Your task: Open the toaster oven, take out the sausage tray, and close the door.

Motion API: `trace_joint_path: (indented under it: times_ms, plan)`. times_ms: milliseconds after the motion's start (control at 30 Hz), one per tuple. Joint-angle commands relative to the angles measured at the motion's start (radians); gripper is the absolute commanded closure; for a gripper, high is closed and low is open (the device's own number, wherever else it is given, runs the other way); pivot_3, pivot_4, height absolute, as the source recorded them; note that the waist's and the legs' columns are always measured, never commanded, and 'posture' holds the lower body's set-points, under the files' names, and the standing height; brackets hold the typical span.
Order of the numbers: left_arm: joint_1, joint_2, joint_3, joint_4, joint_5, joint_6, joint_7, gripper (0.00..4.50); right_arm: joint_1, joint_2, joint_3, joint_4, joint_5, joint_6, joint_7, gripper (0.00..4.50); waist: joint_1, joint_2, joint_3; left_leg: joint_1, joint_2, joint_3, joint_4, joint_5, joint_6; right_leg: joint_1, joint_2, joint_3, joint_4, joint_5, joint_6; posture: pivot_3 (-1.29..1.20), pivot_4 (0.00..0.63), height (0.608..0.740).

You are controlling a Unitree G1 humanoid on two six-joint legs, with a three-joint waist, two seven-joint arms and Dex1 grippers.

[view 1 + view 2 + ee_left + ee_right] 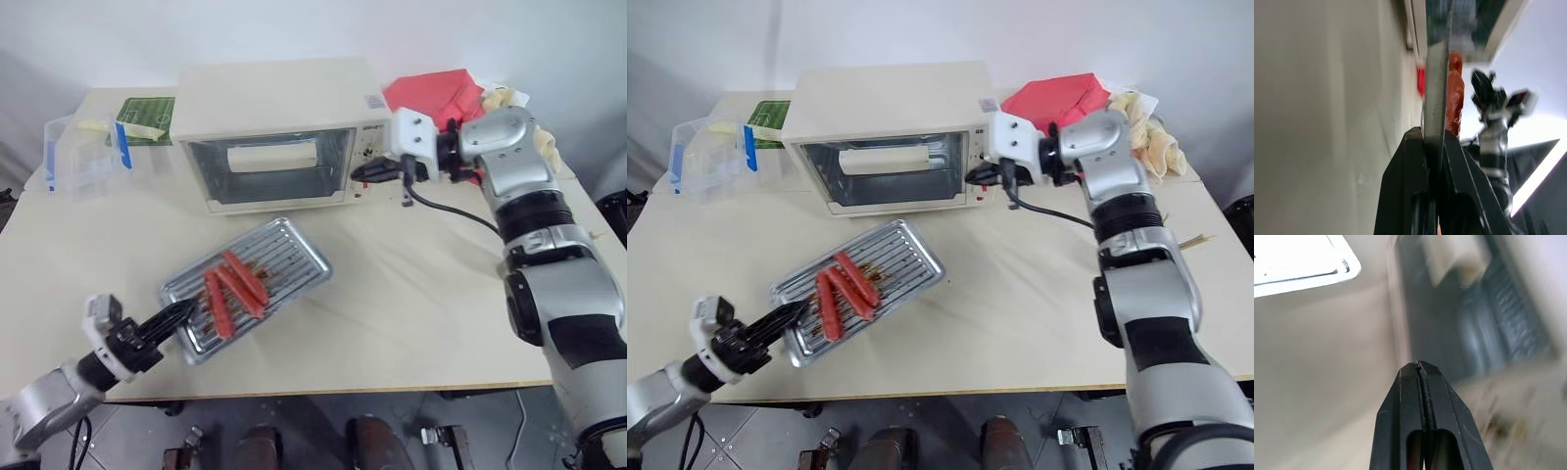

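Observation:
The cream-white toaster oven (279, 98) stands at the back of the table. Its glass door (269, 168) is up against the front, the bar handle (274, 155) across the pane. My right gripper (364, 172) is shut and empty, its tips by the door's right edge next to the knob panel (370, 147); the right wrist view has the shut gripper (1419, 364) before the glass door (1474, 323). In front of the oven the sausage tray (284, 250) lies on the table with red sausages (235, 286). My left gripper (181, 313) is shut on the tray's near-left rim (1437, 88).
A clear plastic box with blue clips (83, 157) and a green pad (147, 117) sit at the back left. A red cloth (436, 96) and a cream cloth (505, 98) lie behind my right arm. The table's front edge (343, 392) runs just below the tray.

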Motion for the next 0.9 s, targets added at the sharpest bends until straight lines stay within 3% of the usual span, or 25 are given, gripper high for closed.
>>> trace_joint_path:
  times_ms: [33,200,400,600,733,900]
  plan:
    - [-0.137,0.078,-0.117,0.095,-0.016,0.040,0.001,4.50,0.051,-0.088,0.007,-0.111,0.009,0.045,0.106,4.47,0.000,0.000,0.000,0.000,0.000,0.001,0.000,0.000,0.000,-0.002,0.000,0.000,0.001,0.000,0.000,0.00,0.150,0.740]
    - [-0.350,0.111,-0.261,0.266,0.152,0.095,-0.049,4.50,0.151,-0.133,0.014,-0.223,0.002,0.096,0.104,4.47,0.000,0.000,0.000,0.000,0.000,0.003,0.001,0.000,0.000,-0.005,-0.001,0.001,0.007,0.000,0.000,0.00,0.150,0.740]
    - [-0.593,0.087,-0.387,0.479,0.503,0.110,-0.265,4.50,0.267,-0.154,0.000,-0.385,0.017,0.181,0.056,4.47,0.005,0.001,0.000,-0.001,-0.001,0.004,0.004,0.001,-0.001,-0.006,-0.001,0.000,0.010,0.000,0.000,0.00,0.150,0.740]
    - [-0.722,0.070,-0.503,0.577,0.787,0.115,-0.508,4.50,0.323,-0.174,-0.016,-0.495,0.033,0.260,0.021,4.47,0.026,0.003,0.000,0.000,-0.002,0.004,0.009,0.002,-0.001,-0.003,-0.001,0.000,0.011,0.000,0.000,0.00,0.150,0.740]
    - [-0.778,0.050,-0.588,0.625,0.952,0.088,-0.638,3.28,0.346,-0.181,-0.012,-0.528,0.035,0.274,0.005,4.50,0.034,0.003,0.000,0.000,-0.003,0.004,0.010,0.002,0.000,0.000,-0.001,0.000,0.010,0.001,0.002,0.00,0.150,0.740]
    - [-0.816,0.043,-0.601,0.668,1.076,0.065,-0.758,1.99,0.342,-0.167,0.001,-0.519,0.022,0.262,-0.026,4.50,0.034,0.003,0.000,0.000,-0.003,0.005,0.010,0.002,0.000,0.000,-0.001,-0.001,0.010,0.001,0.002,0.00,0.150,0.740]
